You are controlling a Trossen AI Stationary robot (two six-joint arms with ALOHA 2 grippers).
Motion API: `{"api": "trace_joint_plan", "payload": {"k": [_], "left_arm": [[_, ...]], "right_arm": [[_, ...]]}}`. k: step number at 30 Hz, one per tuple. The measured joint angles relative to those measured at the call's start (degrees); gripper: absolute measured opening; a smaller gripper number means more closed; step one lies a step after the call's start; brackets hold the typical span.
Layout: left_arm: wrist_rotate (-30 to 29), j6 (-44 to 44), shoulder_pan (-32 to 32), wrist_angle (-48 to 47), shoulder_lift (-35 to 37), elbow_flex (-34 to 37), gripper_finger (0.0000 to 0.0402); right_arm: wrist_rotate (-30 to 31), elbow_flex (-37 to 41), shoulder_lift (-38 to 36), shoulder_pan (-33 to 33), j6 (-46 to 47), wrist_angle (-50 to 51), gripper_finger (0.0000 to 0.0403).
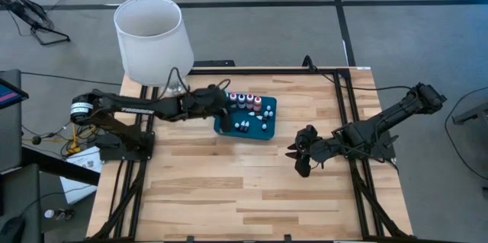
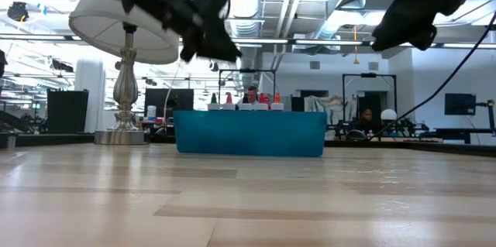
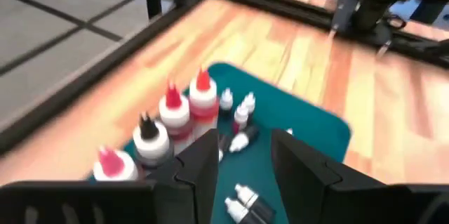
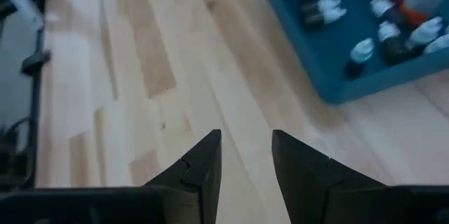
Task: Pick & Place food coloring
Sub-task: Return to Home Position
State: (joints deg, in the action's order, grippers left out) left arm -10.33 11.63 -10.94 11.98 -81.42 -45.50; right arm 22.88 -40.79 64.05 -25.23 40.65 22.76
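The food coloring stands and lies in a flat teal tray [image 1: 268, 130] at the table's far middle. A row of larger bottles [image 1: 245, 100] with red, pink and black tips stands along the tray's far side [image 3: 189, 104], and smaller white-capped ones [image 3: 240, 117] lie on the tray floor. My left gripper [image 3: 244, 155] hangs open above the tray's left end [image 1: 222, 104], well clear of the bottles [image 2: 219, 39], with nothing between its fingers. To the right of the tray, my right gripper [image 1: 298, 159] hovers open over bare wood [image 4: 245, 155], empty.
A table lamp with a white shade [image 1: 150, 37] stands at the far left corner, just behind my left arm. Black frame rails [image 1: 345, 113] run along the table's sides. The near half of the wooden table [image 1: 229, 193] is bare.
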Motion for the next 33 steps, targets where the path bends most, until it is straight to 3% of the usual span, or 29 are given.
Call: {"api": "trace_joint_plan", "payload": {"k": [5, 8, 13, 19, 25, 33], "left_arm": [[0.18, -3.26, 0.02, -14.89, 4.85, -8.67, 0.0121], [3.47, -7.83, 0.13, -23.37, 7.82, -13.08, 0.0121], [7.34, -12.36, -0.02, -23.78, 13.93, -13.13, 0.0121], [11.76, -12.59, -1.76, -18.76, 23.13, -5.49, 0.0121], [13.34, -8.06, -1.84, -11.14, 32.02, 5.54, 0.0121], [16.67, -4.96, -1.49, -3.69, 43.16, 16.44, 0.0121]], "right_arm": [[-5.60, -3.56, -0.06, 0.08, -0.43, 9.17, 0.0116], [-6.38, -7.51, -0.64, 0.88, 0.31, 15.30, 0.0116], [-2.05, -11.80, -4.73, 1.14, -10.03, 15.22, 0.0116], [2.39, -11.44, -14.27, 3.58, -15.50, 18.75, 0.0116], [-0.22, -11.44, -23.27, 6.35, -22.39, 18.29, 0.0116], [-3.54, -11.25, -29.40, 9.24, -24.79, 18.63, 0.0116]]}}
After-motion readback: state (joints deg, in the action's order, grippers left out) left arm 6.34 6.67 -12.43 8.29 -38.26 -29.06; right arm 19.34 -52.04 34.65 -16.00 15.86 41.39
